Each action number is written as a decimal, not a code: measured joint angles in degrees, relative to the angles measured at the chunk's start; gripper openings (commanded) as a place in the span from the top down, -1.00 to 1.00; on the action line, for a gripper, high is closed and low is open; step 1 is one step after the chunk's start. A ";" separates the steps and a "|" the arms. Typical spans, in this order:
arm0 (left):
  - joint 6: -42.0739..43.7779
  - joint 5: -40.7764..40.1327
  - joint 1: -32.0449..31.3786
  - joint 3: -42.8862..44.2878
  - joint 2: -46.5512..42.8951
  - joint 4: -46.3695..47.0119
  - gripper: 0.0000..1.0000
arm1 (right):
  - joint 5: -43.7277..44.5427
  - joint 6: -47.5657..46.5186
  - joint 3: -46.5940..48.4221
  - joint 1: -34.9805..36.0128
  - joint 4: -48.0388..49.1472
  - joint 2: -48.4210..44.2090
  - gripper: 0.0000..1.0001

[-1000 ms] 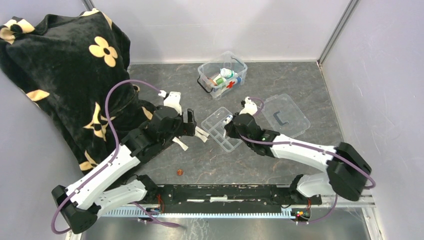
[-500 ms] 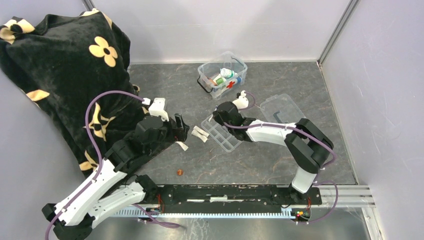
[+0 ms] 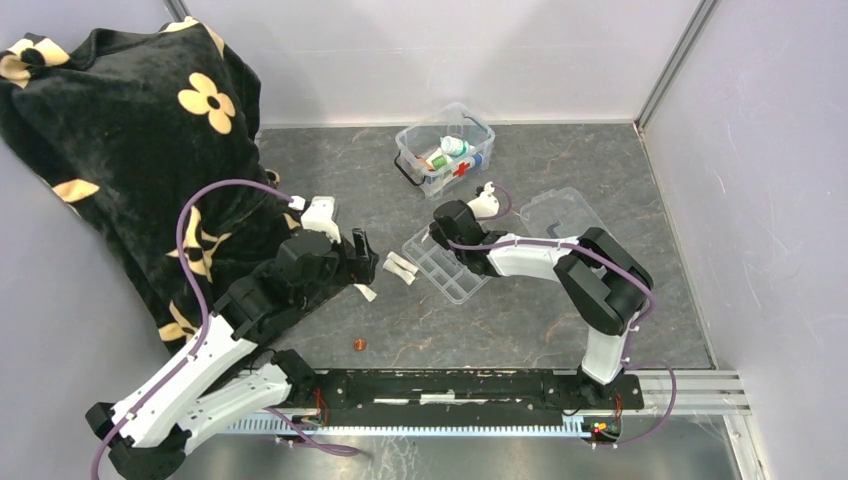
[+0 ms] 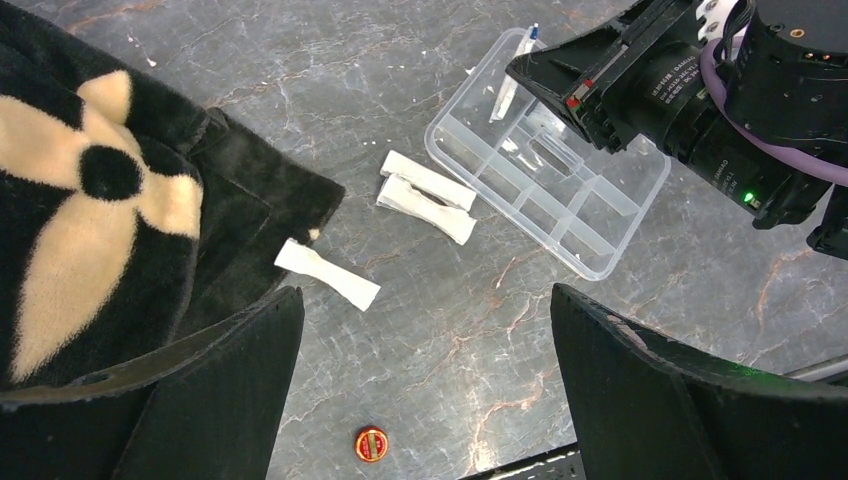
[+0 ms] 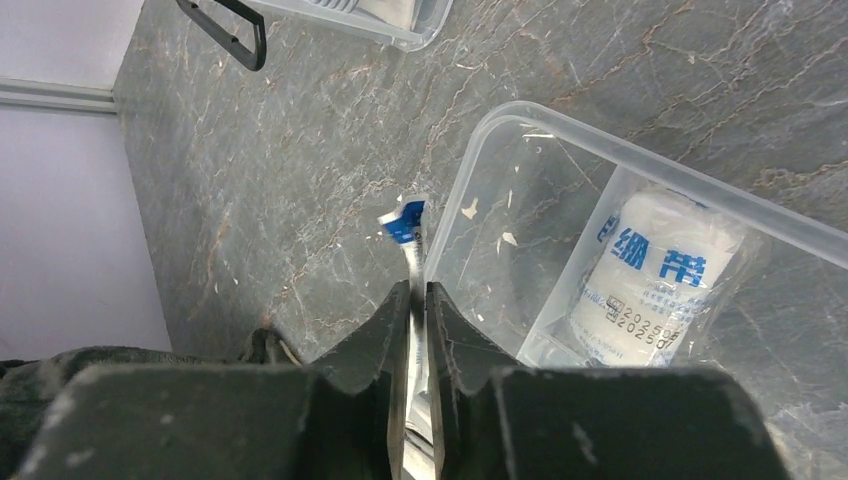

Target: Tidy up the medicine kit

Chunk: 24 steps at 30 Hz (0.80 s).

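Right gripper: jaws pressed together, pinching a thin flat packet. The packet's blue-and-white tip projects past the fingertips. Seen from above, this gripper hangs over the 11 o'clock corner of the divided tray. In the right wrist view, the packet tip lies just outside the tray wall. The adjacent compartment holds a wrapped white roll with blue print.

Left gripper: fingers spread wide, nothing between them. It hovers above the table at 9 o'clock from the tray.

Positions below are read from the tray, with 12 o'clock toward the far wall.

- 12 o'clock, well apart: the medicine kit stands near the far wall with its top open. The red cross faces the arms, the black handle is on the left end, and small bottles are inside.
- 3 o'clock, near: a flat clear lid lies on the table.
- 9 o'clock, just beside: two white strips lie touching each other.
- 8 o'clock, farther out: a third strip has one end at the hem of the black flowered blanket.
- 7 o'clock, well apart: a small round cap lies toward the near edge.
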 measured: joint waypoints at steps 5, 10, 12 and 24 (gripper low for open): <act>0.00 0.07 0.00 0.00 0.87 -0.04 -0.98 | -0.39 -0.09 0.07 -0.35 0.00 0.37 0.40; -0.70 0.50 0.00 0.00 1.77 -0.13 -0.98 | -0.57 -1.31 0.04 -1.09 0.00 0.35 0.34; -1.97 0.52 -0.02 0.00 2.10 -0.22 -0.97 | -0.63 -2.60 -0.22 -1.25 0.09 -0.24 0.33; -12.76 -0.68 0.00 -4.20 6.25 1.84 -0.80 | -10.95 -29.29 -8.92 -4.09 -2.34 -26.05 0.20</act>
